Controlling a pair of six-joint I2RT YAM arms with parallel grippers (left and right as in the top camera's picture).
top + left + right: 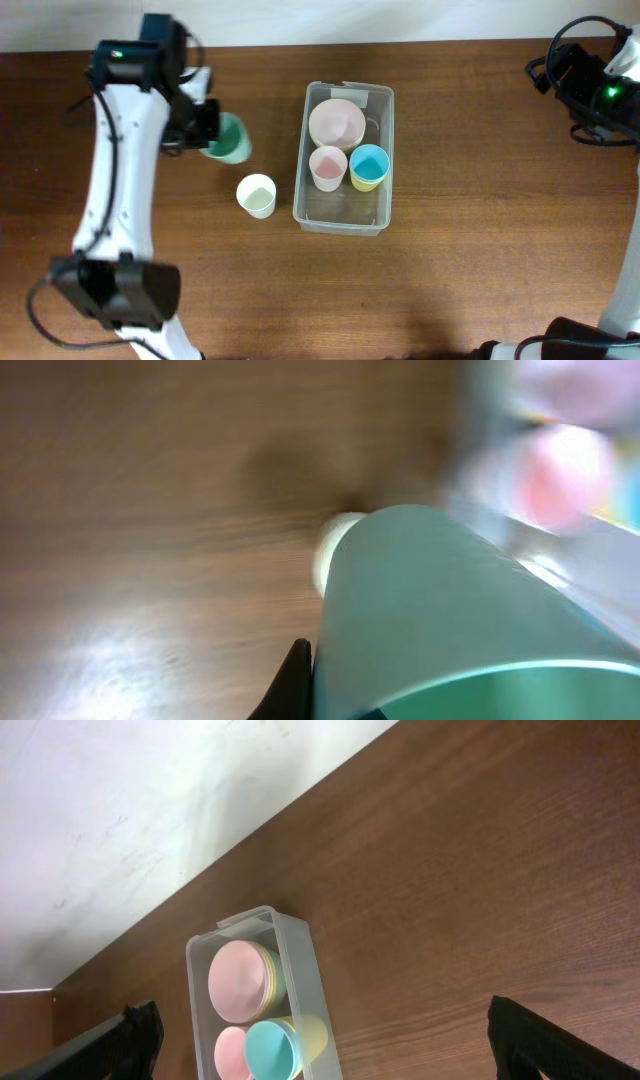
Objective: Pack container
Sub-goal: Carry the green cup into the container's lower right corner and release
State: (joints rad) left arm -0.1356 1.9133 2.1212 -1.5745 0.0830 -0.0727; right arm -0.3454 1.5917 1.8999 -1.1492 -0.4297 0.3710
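The container [340, 210] stood near the middle of the worktop [480, 200], one short end towards the far edge. A pink bowl [337, 122] lay in its far end. In front of the bowl sat a pink cup [327, 167] and, touching it on the right, a blue cup [368, 164] nested in a yellow cup [362, 184]. The near end of the container was bare.

The left arm [120, 170] reached over the far left part of the worktop. The left jaws were closed around a green cup [232, 140], which hung tilted just left of the container's far end. The left wrist view was badly blurred, so the grip looked firm but I could not be sure how tight it was. The cup filled the lower right part of that view, with a dark finger [295, 680] against its side.

A cream cup [256, 195] stood upright on the worktop, apart from the container's left wall and nearer the front edge than the green cup.

The right arm [600, 95] was over the far right corner. The right jaws were spread wide with nothing between them, and their camera looked back at the container.
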